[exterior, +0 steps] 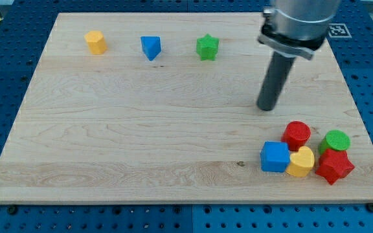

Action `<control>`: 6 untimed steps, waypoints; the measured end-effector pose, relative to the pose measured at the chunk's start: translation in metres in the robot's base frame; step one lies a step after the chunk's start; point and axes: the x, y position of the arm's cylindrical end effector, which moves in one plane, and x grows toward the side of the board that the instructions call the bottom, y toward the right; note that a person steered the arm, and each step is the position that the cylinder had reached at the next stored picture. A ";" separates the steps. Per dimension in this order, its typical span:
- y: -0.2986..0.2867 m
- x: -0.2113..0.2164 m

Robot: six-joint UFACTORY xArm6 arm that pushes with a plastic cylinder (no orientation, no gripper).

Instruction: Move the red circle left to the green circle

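Observation:
The red circle (296,134) lies at the view's lower right, just left of the green circle (335,140), with a small gap between them. My tip (266,107) rests on the board up and to the left of the red circle, a short way off and touching no block. Below these two sit a blue cube (275,156), a yellow heart (301,162) and a red star (334,166), packed close together.
Along the view's top stand a yellow hexagon (96,42), a blue triangle (151,47) and a green star (207,47). The wooden board (141,129) ends close to the right of the green circle and red star.

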 end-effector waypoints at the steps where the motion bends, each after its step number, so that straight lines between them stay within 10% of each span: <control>1: -0.006 0.027; 6: 0.065 0.041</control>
